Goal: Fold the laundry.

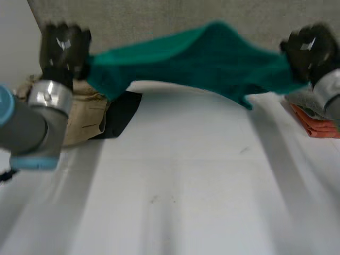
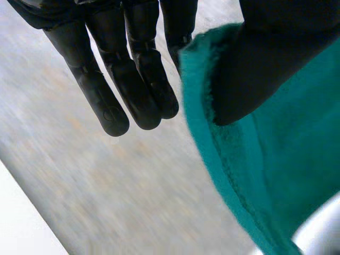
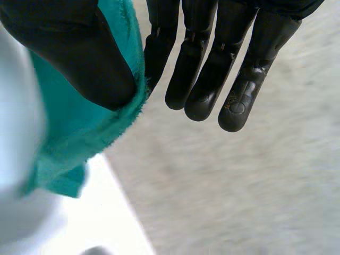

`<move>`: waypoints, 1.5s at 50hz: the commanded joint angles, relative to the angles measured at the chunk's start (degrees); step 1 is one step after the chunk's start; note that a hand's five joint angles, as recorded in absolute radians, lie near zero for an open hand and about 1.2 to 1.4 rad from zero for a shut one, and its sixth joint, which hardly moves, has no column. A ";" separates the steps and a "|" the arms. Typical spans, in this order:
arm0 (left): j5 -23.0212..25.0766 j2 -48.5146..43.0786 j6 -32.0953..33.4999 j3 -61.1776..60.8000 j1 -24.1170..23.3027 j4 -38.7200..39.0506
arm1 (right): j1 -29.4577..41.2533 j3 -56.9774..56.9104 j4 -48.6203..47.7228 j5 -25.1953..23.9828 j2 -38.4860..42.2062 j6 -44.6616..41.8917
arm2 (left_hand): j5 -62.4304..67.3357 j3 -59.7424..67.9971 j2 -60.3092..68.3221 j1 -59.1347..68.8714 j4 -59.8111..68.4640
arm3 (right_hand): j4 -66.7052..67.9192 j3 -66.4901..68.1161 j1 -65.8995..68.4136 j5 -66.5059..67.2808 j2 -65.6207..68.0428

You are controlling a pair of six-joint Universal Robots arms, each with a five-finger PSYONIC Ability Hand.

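The green cloth (image 1: 202,58) hangs in the air above the far part of the white counter (image 1: 186,186), stretched between the 2 hands. It touches neither the counter nor the other laundry. Its middle rises in a soft hump, and its lower edge sags toward the right side, where a small flap droops.

The left hand (image 1: 64,45) is raised on the left arm (image 1: 32,127) and holds 1 end of the cloth. In the left wrist view, the left hand (image 2: 122,79) has its thumb (image 2: 265,64) pressed onto the cloth (image 2: 287,175) just inside the hemmed edge. This pinches the cloth against the nearest finger, while the other fingers (image 2: 101,95) stretch out straight and bare beside it.

The right hand (image 1: 311,50) holds the opposite end at about the same height. In the right wrist view, the right hand (image 3: 212,69) is posed much the same. Its thumb (image 3: 74,58) lies on the cloth (image 3: 69,138) at the edge and clamps it to the finger next to it, and the remaining fingers (image 3: 241,90) point out straight with nothing in them.

On the counter below the left hand lies a crumpled tan garment (image 1: 87,114), with a black garment (image 1: 122,111) touching its right side. Near the right arm (image 1: 332,93), an orange folded item (image 1: 316,126) lies at the counter's edge, with a grey piece (image 1: 308,101) lying on top of it. A speckled grey wall (image 1: 159,18) stands behind the cloth.
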 commanded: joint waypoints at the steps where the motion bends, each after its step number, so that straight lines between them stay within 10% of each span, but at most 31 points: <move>1: 3.54 -0.20 0.11 -12.89 0.16 0.14 | -1.10 14.71 9.65 -6.51 -0.41 0.36 | 14.58 11.70 11.30 13.98 11.10 | 11.96 12.00 23.16 12.58 12.58; 16: 3.28 -0.20 -0.24 -14.57 1.30 0.05 | -4.61 13.05 10.10 -8.81 9.61 24.08 | 14.58 11.70 11.30 13.98 11.10 | 11.96 12.00 23.16 12.58 12.58; 29: 3.37 -0.20 -0.33 -14.40 2.18 0.05 | -5.32 11.99 9.39 -8.63 12.69 25.33 | 14.58 11.70 11.30 13.98 11.10 | -34.90 -34.86 -23.70 -34.28 -34.28; 38: 3.28 -0.20 -0.24 -14.13 2.36 -0.21 | -5.14 11.38 10.71 -8.46 14.27 20.68 | 14.58 11.70 11.30 13.98 11.10 | -32.92 -32.88 -21.73 -32.30 -32.30; 41: 3.28 -0.20 -0.24 -13.87 2.44 -0.65 | -5.14 10.59 10.97 -8.19 15.06 19.53 | 14.58 11.70 11.30 13.98 11.10 | -13.80 -13.76 -2.61 -13.18 -13.18; 42: 3.28 -0.20 -0.24 -13.87 2.45 -0.65 | -5.14 9.80 11.41 -7.76 15.24 18.92 | 14.58 11.70 11.30 13.98 11.10 | 11.70 11.74 22.90 12.32 12.33; 50: 3.28 1.46 0.82 -14.57 2.01 -4.33 | -6.02 9.88 12.99 -4.32 9.55 15.76 | 14.58 11.70 11.30 13.98 11.10 | 11.96 12.00 23.16 12.58 12.58; 55: 3.20 7.25 3.79 -15.27 2.36 -20.63 | -7.86 11.81 19.83 -4.85 1.36 7.33 | 14.58 11.70 11.30 13.98 11.10 | 11.96 12.00 23.16 12.58 12.58; 65: 2.93 17.46 24.26 -25.90 5.43 -53.37 | -17.51 20.50 50.48 -2.57 -7.95 -31.40 | 14.58 11.70 11.30 13.98 11.10 | 11.96 12.00 23.16 12.58 12.58; 75: 3.55 17.82 26.05 -27.32 5.61 -45.32 | -18.94 21.57 43.16 -2.39 -7.36 -28.73 | 14.58 11.70 11.30 13.98 11.10 | 11.96 12.00 23.16 12.58 12.58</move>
